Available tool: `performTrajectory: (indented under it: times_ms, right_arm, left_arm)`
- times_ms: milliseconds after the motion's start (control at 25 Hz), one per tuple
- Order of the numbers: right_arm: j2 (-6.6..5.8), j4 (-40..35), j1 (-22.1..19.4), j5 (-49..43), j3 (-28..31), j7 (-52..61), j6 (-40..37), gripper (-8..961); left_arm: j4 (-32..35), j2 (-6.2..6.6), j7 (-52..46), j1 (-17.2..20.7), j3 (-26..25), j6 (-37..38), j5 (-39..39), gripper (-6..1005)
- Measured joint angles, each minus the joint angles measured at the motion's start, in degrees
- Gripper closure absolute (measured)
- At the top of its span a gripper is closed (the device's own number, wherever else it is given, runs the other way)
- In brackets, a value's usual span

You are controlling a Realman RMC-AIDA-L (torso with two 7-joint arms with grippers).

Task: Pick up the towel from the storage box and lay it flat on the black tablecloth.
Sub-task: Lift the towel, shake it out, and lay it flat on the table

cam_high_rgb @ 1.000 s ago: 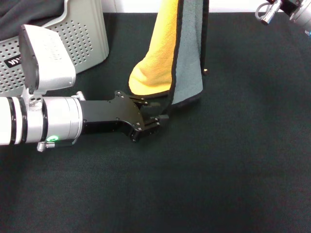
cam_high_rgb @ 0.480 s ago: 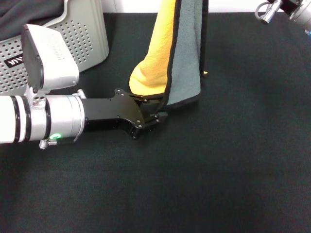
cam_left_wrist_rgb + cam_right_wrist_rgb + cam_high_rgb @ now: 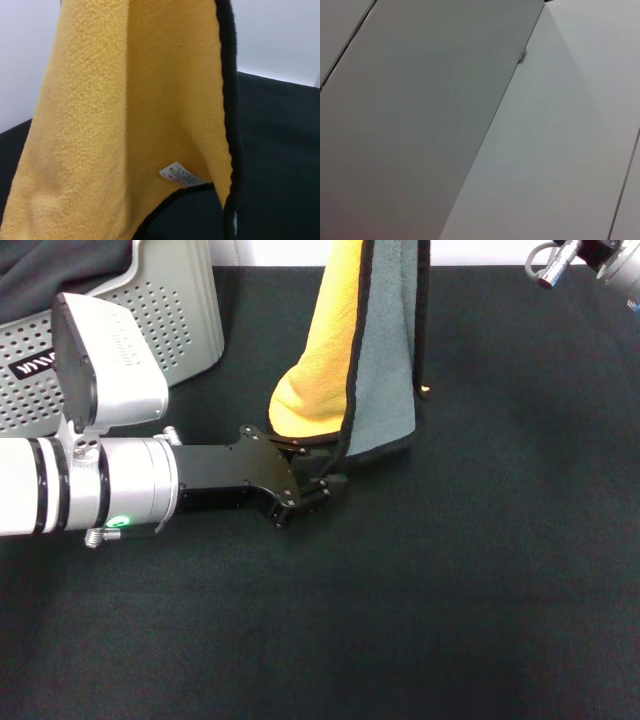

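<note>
The towel hangs upright from above the head view's top edge, folded lengthwise with its yellow-orange face to the robot's left and its grey-green face to the right, its lower end hanging above the black tablecloth near the storage box. The left gripper is held above the cloth at the towel's bottom edge, its black fingers at the trim; whether they pinch it I cannot tell. The left wrist view shows the towel's yellow side with a small white label.

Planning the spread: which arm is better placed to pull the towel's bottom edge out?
Left, probably. The left gripper sits at the hanging towel lower hem above the black tablecloth; the right arm is far off, up high.
</note>
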Motion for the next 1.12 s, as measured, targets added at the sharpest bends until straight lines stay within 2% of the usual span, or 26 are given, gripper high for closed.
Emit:
performTrajectory:
  times_ms: [560,1000,1120]
  right_arm:
    - [0.0,0.14,0.0,0.0,0.27,-0.31,0.0,947]
    - [0.0,0.24,0.0,0.0,0.36,-0.3,-0.6,947]
    - [0.0,0.33,-0.3,0.0,0.4,-0.14,-0.62,947]
  left_arm:
    - [-0.07,-0.02,2.41,-0.44,-0.2,-0.06,-1.27,818]
    - [0.16,0.22,2.04,-0.73,-0.84,0.13,-1.21,954]
    - [0.58,0.25,1.85,-0.71,-1.73,1.02,-1.29,960]
